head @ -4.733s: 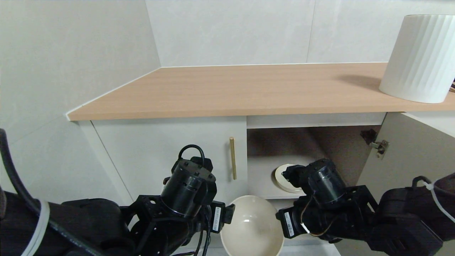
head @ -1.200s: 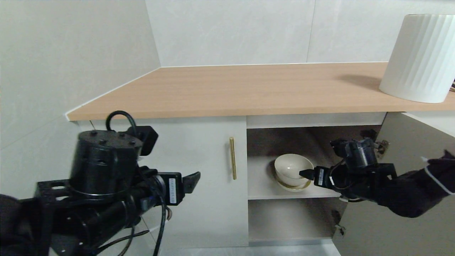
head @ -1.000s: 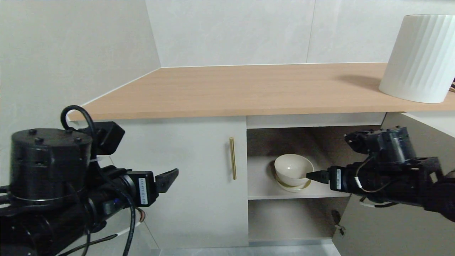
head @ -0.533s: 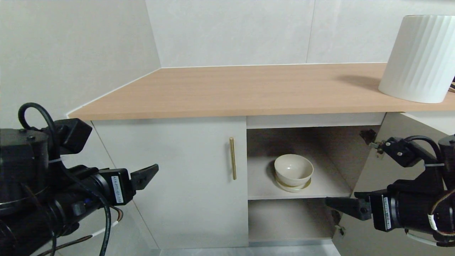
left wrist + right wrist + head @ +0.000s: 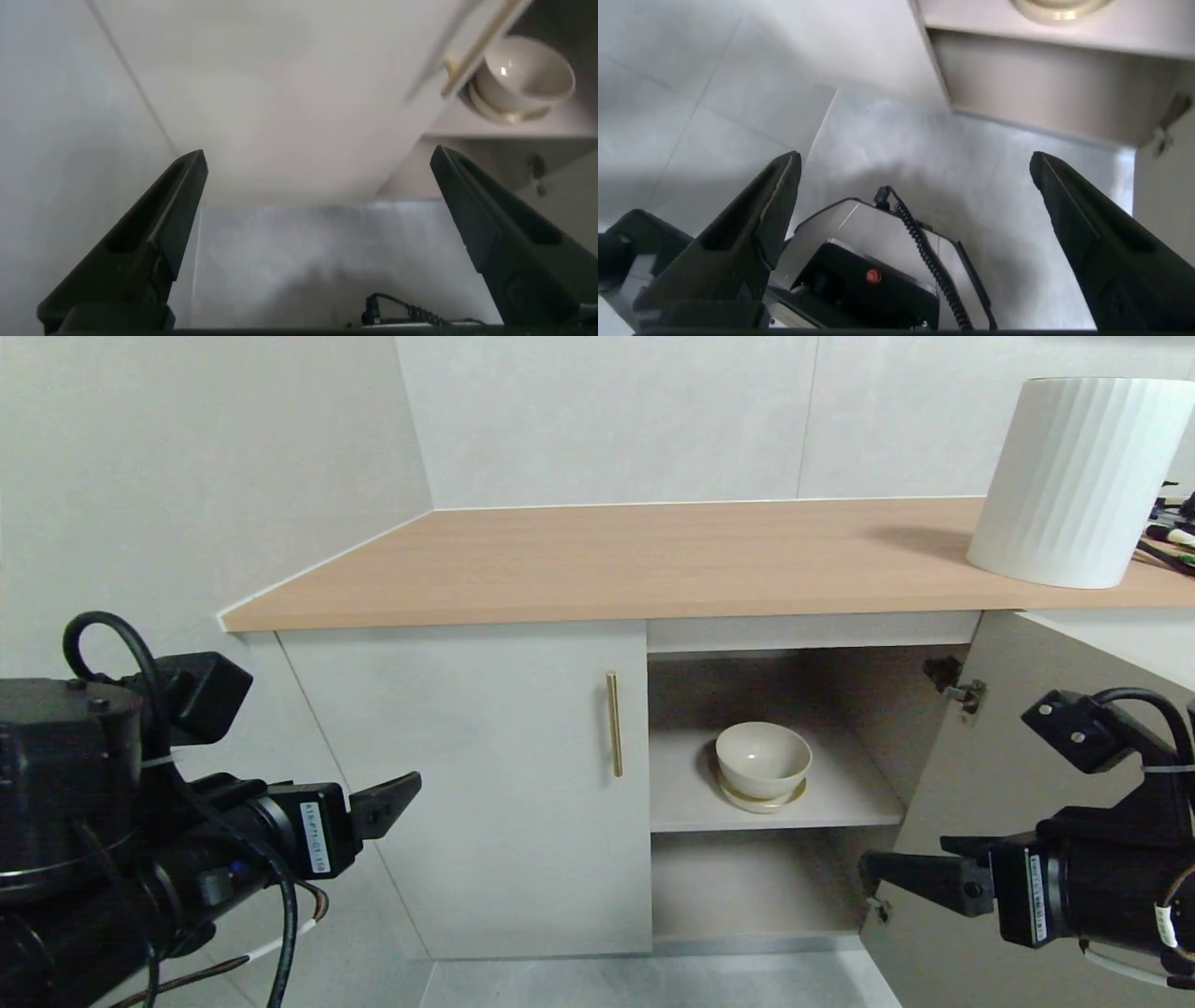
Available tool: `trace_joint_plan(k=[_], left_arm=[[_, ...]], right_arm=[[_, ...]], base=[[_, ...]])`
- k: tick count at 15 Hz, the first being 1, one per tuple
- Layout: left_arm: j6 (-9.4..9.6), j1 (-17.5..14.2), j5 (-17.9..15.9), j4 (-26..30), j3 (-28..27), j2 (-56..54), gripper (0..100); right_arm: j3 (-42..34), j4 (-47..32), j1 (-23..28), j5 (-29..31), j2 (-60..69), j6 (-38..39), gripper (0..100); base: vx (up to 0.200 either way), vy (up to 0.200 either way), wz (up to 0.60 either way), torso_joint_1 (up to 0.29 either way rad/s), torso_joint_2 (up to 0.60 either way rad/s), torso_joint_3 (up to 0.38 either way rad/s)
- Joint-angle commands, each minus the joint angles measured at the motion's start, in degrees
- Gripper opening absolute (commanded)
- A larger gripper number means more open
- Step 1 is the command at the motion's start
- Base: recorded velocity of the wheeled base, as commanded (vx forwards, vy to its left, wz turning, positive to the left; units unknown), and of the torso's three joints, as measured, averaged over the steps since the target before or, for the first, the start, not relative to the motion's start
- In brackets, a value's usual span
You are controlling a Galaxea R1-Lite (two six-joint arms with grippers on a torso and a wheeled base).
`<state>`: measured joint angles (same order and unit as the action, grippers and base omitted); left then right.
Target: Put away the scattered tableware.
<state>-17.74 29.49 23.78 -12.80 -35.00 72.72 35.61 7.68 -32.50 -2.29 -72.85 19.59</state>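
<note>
**Facing the open cabinet with both hands empty**

Holds the left hand (image 5: 392, 800) low in front of the closed cabinet door (image 5: 485, 784), fingers spread wide with nothing between them. Holds the right hand (image 5: 901, 879) just as wide and just as empty, low beside the open door (image 5: 1018, 737), about level with the lower compartment (image 5: 756, 887).

Looks into the open side of the cabinet. There, on the upper shelf (image 5: 840, 807): a cream bowl (image 5: 763, 761), upright, standing on a small plate (image 5: 761, 800). About the middle of that shelf, near the gold handle (image 5: 613, 724) of the closed door. Well apart from both hands.

Catches the same bowl and plate from the left wrist, beyond the handle.

Above, toward the right end of the wooden tabletop (image 5: 653, 560): a white ribbed container (image 5: 1074, 476).
</note>
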Motion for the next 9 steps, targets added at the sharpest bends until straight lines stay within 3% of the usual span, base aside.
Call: trace_joint_plan(k=[1,9], left_arm=[[-0.02,0.13,0.03,-0.03,0.11,0.58,100],[-0.02,0.66,-0.23,-0.03,0.11,1.11,100]], right_arm=[[-0.01,-0.03,-0.02,-0.08,-0.45,-0.08,100],[-0.36,0.05,-0.02,-0.08,-0.80,-0.08,100]], base=[[-0.200,0.000,0.00,-0.002,0.00,0.002],[-0.200,0.000,0.00,0.001,0.00,0.003]])
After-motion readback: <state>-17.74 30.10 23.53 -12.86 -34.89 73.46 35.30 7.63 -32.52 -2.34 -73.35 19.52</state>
